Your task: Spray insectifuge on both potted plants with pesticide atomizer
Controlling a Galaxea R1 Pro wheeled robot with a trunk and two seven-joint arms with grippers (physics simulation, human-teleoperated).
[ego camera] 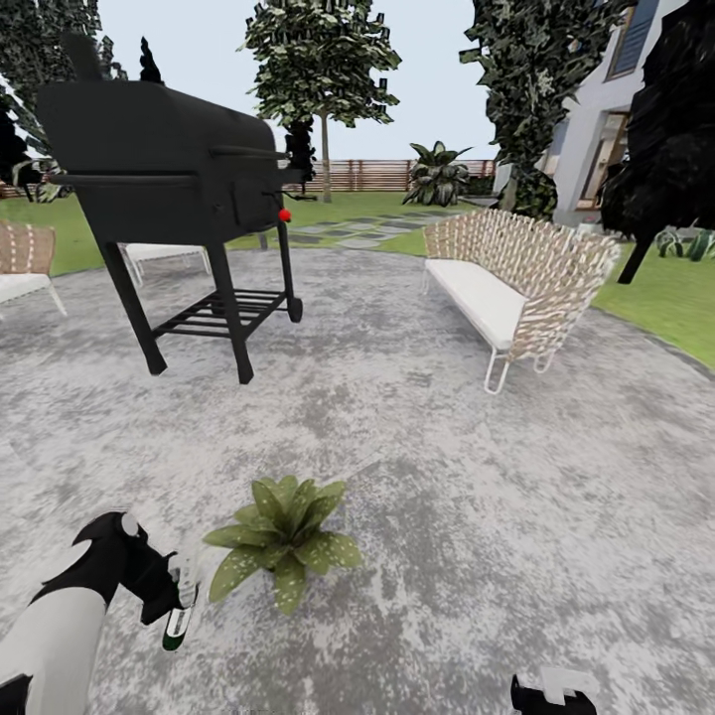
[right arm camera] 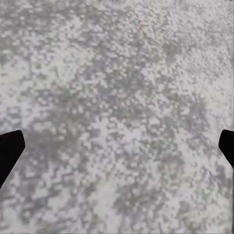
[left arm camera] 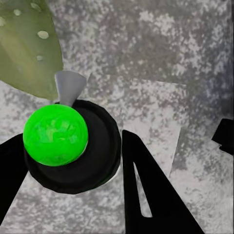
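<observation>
Gripping noted, left gripper (ego camera: 179, 586): clamped on pesticide atomizer (ego camera: 179, 621), just beside the potted plant (ego camera: 283, 536).
Potted plant: seated on patio (ego camera: 447, 477), well apart from grill (ego camera: 169, 169).
Right gripper (right arm camera: 117, 146): fingers spread apart over patio.

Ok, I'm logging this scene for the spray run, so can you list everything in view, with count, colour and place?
Pesticide atomizer: one, dark green with pale head, held in the left end effector beside the plant.
Potted plant: one, speckled green leaves, on the patio near the robot.
Patio: one, mottled grey, underfoot.
Grill: one, black, standing far left on the patio.
Sofa: one, woven beige with white cushion, far right.
Chairs: two partly visible, woven with white seats, far left.
Fence: one, brown slats, behind the lawn.
House: one, white, top right.
Left end effector: one, black, shut on the atomizer.
Right end effector: one, black, open above bare paving.
</observation>
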